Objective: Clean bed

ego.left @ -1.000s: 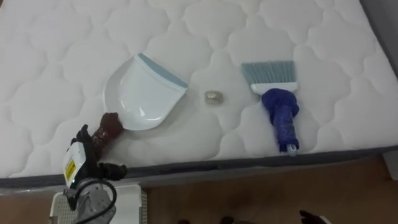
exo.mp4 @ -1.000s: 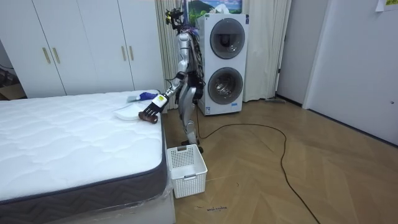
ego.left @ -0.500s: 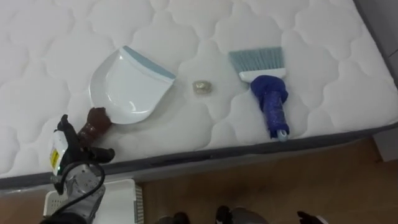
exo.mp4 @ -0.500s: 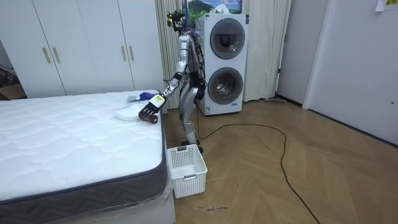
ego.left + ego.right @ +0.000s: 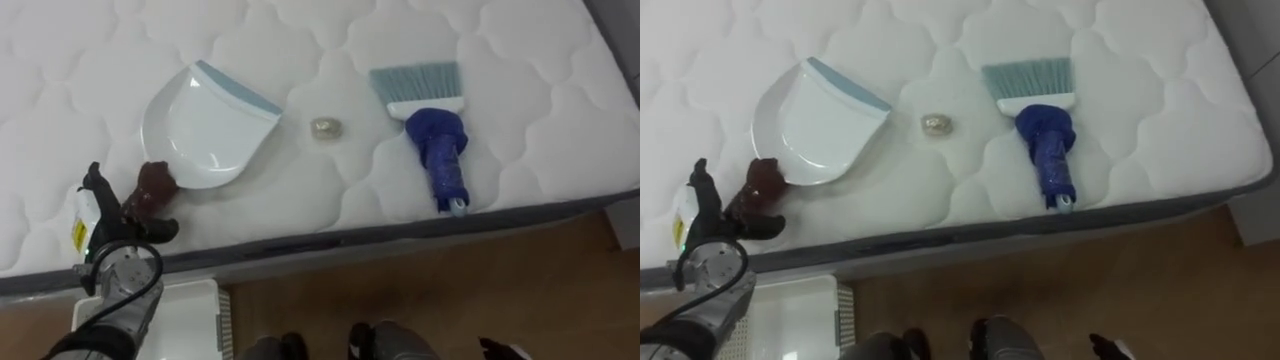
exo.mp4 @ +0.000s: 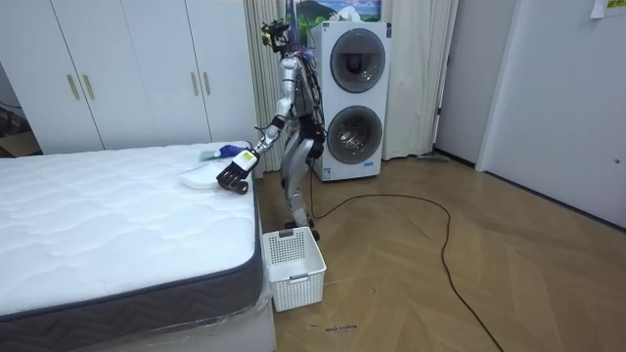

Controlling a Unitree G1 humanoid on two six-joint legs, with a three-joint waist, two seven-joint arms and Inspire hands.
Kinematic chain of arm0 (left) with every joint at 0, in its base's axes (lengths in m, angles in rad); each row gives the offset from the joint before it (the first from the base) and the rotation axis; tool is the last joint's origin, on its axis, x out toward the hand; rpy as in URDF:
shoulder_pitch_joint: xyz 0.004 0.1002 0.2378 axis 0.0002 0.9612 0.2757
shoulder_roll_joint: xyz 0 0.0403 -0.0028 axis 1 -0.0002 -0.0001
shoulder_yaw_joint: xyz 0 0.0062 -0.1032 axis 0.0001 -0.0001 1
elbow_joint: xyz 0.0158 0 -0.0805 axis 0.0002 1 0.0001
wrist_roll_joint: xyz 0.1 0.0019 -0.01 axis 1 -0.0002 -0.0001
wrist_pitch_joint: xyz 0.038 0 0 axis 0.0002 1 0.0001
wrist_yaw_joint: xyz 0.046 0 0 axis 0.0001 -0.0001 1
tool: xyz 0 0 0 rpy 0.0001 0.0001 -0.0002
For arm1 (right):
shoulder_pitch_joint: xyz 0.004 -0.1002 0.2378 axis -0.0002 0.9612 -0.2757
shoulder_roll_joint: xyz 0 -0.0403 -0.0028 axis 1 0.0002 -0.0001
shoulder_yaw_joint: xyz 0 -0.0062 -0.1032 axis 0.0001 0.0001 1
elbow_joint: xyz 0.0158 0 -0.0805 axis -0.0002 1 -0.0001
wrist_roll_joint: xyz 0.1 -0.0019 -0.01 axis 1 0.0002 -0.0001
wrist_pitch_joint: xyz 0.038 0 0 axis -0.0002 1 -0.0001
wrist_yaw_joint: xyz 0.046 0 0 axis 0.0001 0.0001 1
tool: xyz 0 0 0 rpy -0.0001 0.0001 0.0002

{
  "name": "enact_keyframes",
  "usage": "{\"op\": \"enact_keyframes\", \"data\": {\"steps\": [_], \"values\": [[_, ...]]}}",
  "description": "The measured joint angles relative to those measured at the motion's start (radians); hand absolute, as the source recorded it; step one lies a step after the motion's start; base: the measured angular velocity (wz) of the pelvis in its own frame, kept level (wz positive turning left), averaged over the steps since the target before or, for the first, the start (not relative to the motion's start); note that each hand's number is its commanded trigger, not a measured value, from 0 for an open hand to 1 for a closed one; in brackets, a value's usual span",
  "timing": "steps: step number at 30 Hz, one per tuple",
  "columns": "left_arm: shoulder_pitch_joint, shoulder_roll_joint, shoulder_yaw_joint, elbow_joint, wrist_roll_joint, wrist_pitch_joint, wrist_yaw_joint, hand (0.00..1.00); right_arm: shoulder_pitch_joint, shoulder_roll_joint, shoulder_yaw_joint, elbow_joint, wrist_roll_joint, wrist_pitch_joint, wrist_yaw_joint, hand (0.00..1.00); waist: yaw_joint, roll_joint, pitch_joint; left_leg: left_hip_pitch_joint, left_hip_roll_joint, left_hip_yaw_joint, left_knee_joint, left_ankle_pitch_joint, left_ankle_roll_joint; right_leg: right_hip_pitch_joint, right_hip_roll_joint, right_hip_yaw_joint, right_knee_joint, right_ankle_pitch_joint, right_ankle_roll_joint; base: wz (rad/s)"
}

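Watching my left robot hand [image 5: 112,225] held spread at the dark red handle end of the white dustpan [image 5: 205,125], lower left of frame.
The blue-lipped dustpan lies on the quilted white bed [image 5: 520,60], mouth toward a small pale scrap [image 5: 326,127] at centre. Right of it lies a blue-handled brush [image 5: 435,140], bristles up-frame. My right robot hand [image 5: 500,350] is a dark tip at the bottom right edge, and I cannot tell its state. In the room view, a white basket [image 6: 291,266] stands on the wood floor beside the bed, with washing machines [image 6: 352,98] behind the robot.
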Motion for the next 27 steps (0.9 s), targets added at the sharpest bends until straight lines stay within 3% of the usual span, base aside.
{"op": "enact_keyframes", "data": {"steps": [9, 14, 23, 24, 26, 27], "values": [[-0.024, 0.002, -0.012, 0.000, 0.000, 0.003, -0.064, 0.00, 0.001, 0.000, 0.000, -0.002, -0.053, 0.041, 0.004, 0.00, -0.013, 0.002, 0.0013, -0.056, 0.004, 0.008, 0.091, -0.036, 0.006, -0.063, -0.013, 0.012, 0.100, -0.038, -0.002, -0.01], [-0.030, 0.026, -0.080, 0.009, -0.039, 0.031, -0.132, 0.00, 0.002, -0.001, 0.046, -0.032, -0.051, 0.066, 0.010, 0.00, -0.034, 0.002, 0.0013, -0.069, 0.002, 0.006, 0.117, -0.043, 0.007, -0.075, -0.022, 0.009, 0.131, -0.049, -0.005, 0.03], [-0.080, 0.044, -0.081, 0.049, -0.039, 0.073, -0.175, 0.00, 0.030, -0.003, 0.069, -0.075, -0.047, 0.086, 0.037, 0.00, -0.042, 0.003, 0.0007, -0.092, 0.004, 0.007, 0.133, -0.046, 0.002, -0.099, -0.023, 0.009, 0.147, -0.050, -0.007, 0.00], [-0.082, 0.045, -0.083, 0.049, -0.039, 0.075, -0.178, 0.55, 0.032, -0.003, 0.072, -0.078, -0.047, 0.086, 0.037, 0.00, -0.042, 0.003, 0.0004, -0.097, 0.004, 0.006, 0.135, -0.046, 0.002, -0.104, -0.023, 0.009, 0.149, -0.050, -0.007, 0.00], [-0.098, 0.052, -0.087, 0.049, -0.039, 0.096, -0.185, 1.00, 0.033, -0.004, 0.075, -0.090, -0.048, 0.099, 0.038, 0.00, -0.043, 0.005, -0.0001, -0.113, 0.005, 0.006, 0.147, -0.046, 0.006, -0.119, -0.024, 0.009, 0.158, -0.051, -0.008, 0.00], [-0.103, 0.054, -0.089, 0.049, -0.039, 0.103, -0.187, 1.00, 0.033, -0.004, 0.075, -0.099, -0.048, 0.105, 0.038, 0.00, -0.044, 0.006, 0.0003, -0.116, 0.006, 0.006, 0.149, -0.046, 0.007, -0.122, -0.024, 0.009, 0.160, -0.051, -0.008, 0.00]]}}
